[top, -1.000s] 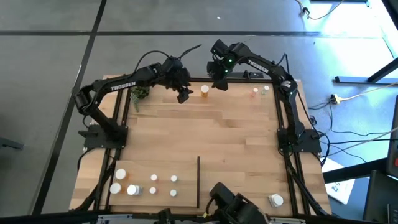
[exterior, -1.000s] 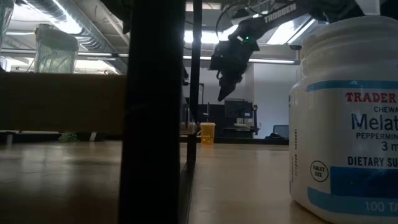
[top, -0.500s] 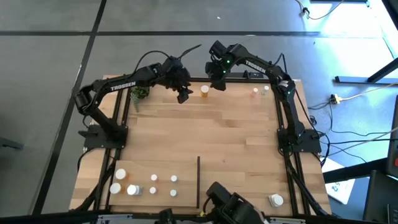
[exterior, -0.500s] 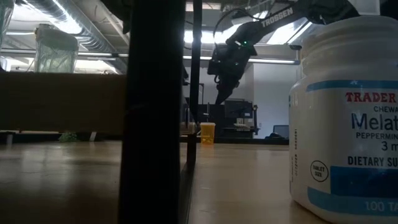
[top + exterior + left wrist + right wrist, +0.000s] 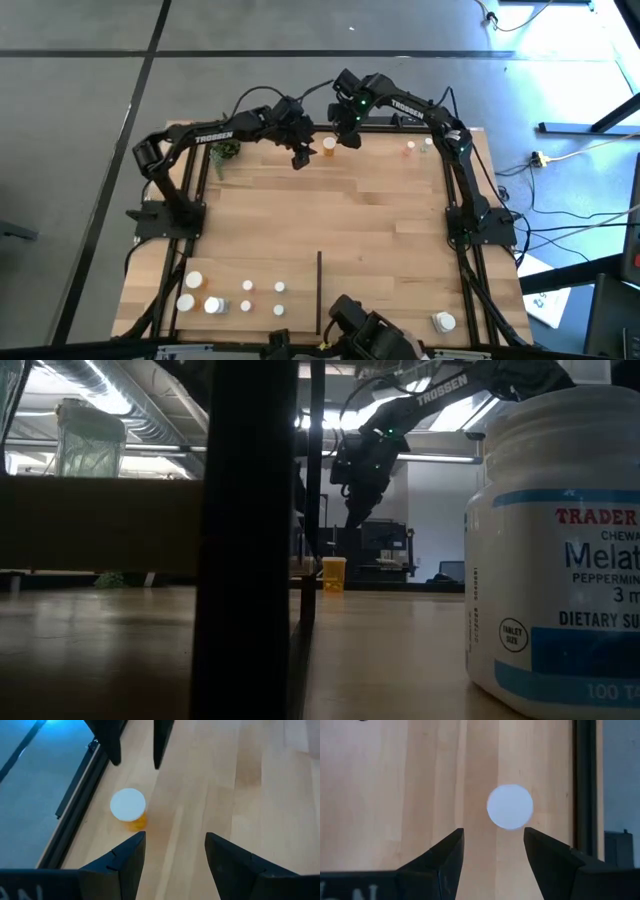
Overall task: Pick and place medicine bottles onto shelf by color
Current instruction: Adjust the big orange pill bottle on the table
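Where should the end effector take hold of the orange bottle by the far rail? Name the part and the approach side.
Grip the orange bottle around its body just under the white cap, probably coming straight down. It stands upright and alone near the shelf's far rail, its round cap facing up. The right end effector is open directly above it, the cap showing between its fingers; the left end effector is open beside it.

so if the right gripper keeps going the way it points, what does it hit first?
Likely the orange bottle's white cap: the open right gripper looks straight down on it, though a little off centre. The gap above it looks free; depth is hard to judge.
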Controlling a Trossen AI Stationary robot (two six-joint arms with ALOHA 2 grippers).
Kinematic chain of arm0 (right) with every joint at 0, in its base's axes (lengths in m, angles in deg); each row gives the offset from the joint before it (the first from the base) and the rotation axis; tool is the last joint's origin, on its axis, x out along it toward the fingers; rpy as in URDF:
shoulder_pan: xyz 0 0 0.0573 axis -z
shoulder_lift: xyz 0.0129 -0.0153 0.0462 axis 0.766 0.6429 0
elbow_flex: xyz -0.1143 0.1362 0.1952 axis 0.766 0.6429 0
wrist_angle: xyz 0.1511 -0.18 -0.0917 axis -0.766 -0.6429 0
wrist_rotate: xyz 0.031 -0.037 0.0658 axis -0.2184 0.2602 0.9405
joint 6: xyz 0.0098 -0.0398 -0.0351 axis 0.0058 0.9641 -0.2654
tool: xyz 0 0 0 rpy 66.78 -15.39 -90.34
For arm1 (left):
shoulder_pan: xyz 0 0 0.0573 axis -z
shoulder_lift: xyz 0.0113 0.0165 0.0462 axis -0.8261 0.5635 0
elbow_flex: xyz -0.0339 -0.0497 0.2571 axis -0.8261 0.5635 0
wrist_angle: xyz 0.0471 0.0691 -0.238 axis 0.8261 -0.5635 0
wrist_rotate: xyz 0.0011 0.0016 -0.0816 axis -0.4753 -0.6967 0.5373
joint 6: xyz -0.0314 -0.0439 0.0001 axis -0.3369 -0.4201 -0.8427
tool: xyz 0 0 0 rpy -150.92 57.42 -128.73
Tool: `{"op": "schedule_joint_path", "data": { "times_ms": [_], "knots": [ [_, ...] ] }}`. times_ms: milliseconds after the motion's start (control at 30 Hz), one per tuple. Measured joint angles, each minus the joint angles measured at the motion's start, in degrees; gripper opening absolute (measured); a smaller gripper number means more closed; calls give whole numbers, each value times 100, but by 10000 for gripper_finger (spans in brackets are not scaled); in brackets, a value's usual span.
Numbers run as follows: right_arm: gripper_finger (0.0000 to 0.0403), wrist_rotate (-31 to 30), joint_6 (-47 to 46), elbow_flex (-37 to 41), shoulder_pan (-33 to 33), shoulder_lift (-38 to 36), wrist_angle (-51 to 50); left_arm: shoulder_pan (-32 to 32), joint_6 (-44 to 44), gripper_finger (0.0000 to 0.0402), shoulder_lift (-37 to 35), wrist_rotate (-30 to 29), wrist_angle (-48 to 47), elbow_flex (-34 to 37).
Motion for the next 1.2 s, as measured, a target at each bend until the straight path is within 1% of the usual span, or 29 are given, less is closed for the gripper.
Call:
{"op": "schedule_joint_path", "data": {
  "times_ms": [100, 433, 567, 733, 867, 1000, 1200],
  "knots": [
    [208, -156, -3, 0, 4, -3, -89, -21, -2, 198, 103, 5, 111, 0],
    [208, -89, -17, 0, 34, -179, -885, -22, -72, 198, 205, -32, 415, 0],
    [208, -87, -25, 0, 34, -181, -713, -22, -162, 198, 205, -271, 418, 0],
    [208, -38, -66, 0, 1, -112, -347, -20, -167, 198, 205, -275, 427, 0],
    [208, -18, -113, -4, -36, -37, -353, -22, -192, 198, 205, -277, 427, 0],
    [208, -190, -449, -3, -42, 171, -377, 1, -205, 198, 205, -277, 421, 0],
    [208, -285, -450, -2, -35, 427, -354, 37, -206, 198, 205, -274, 423, 0]
  ]
}}
